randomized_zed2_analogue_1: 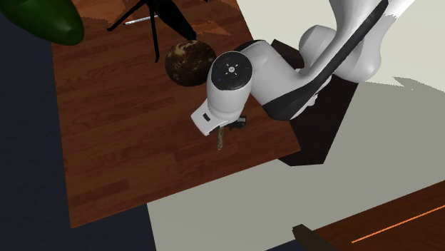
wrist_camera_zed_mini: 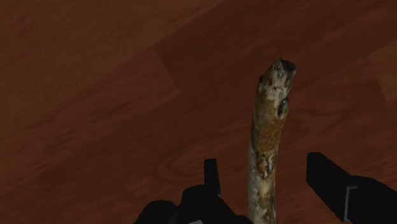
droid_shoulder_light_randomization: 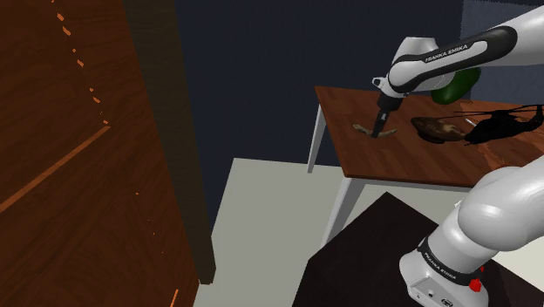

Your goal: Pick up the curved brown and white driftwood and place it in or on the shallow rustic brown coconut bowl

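Gripper (wrist_camera_zed_mini: 264, 159) low over the tabletop (wrist_camera_zed_mini: 95, 95), fingers standing wide apart. Driftwood (wrist_camera_zed_mini: 270, 121), mottled brown and white and slightly curved, lies on the tabletop between the fingers. Neither finger touches it and a gap shows on both sides. One end runs out ahead of the gripper. Brown coconut bowl (droid_shoulder_light_randomization: 436, 129) sits on the same tabletop near the gripper, toward the shoulder view's right, apart from the driftwood.
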Robot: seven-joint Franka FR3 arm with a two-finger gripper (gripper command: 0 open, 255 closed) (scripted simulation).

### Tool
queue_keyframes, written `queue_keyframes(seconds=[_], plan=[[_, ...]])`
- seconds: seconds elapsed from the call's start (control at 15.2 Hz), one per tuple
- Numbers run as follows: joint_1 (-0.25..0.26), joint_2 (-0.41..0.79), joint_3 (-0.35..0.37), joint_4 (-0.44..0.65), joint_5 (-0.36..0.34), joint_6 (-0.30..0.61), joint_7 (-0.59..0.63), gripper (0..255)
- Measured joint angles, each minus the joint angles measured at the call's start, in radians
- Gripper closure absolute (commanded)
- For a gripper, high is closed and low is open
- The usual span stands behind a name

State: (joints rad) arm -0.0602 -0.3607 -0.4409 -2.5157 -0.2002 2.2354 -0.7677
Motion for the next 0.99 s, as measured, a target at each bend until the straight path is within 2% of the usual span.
queue_keyframes(seconds=[0.59,0.99], plan=[[0.0,0.0,0.0,0.0,0.0,0.0,0.0,255],[-0.001,-0.031,0.013,0.044,0.0,-0.074,0.004,255]])
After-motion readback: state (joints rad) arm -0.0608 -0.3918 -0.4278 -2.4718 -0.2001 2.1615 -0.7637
